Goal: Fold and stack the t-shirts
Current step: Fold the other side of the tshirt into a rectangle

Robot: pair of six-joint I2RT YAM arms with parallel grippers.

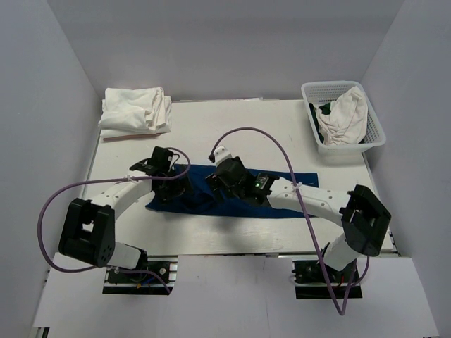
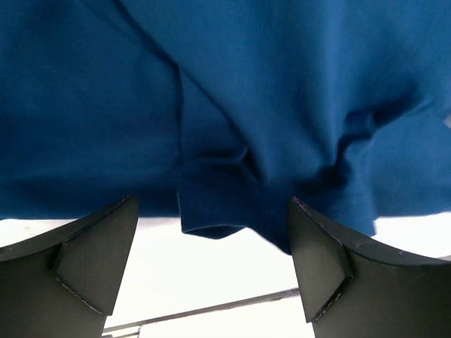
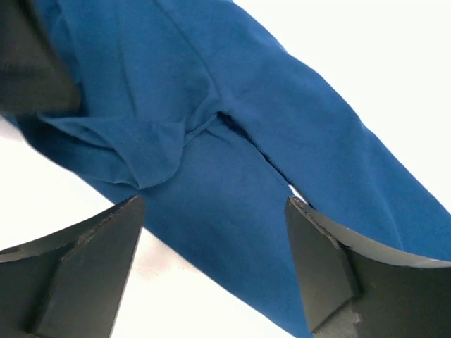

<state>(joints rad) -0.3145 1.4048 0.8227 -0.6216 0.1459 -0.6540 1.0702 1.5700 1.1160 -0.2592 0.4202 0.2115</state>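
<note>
- Two black two-finger tools are working close together at mid-table. The left gripper (image 2: 211,211) is spread wide with nothing in it, and a small turned-over flap of hem lies just beyond its tips.
- Beside it, the right gripper (image 3: 215,204) also gapes wide and holds nothing. It hangs over wrinkled blue cloth where a seam runs away from it.
- Beneath both lies the dark navy blue cloth t-shirt (image 1: 236,210), a long band on the white table (image 1: 211,127). Its long axis runs left to right, roughly along both forearms.
- Both tools hang over the band's left half. I'd say the left arm is nearer the left end, while the right end lies well away from both sets of fingertips, under the right forearm.
- Only the overhead view gives the band's full length, but there the arms cover the creases. The wrist views show those folds up close and never show the garment's ends. No view shows any print.
- Farther back, the folded white cloth tees (image 1: 134,111) sit at the far left corner.
- At the far right, the white plastic lattice basket (image 1: 373,123) holds a crumpled white tee (image 1: 345,116).
</note>
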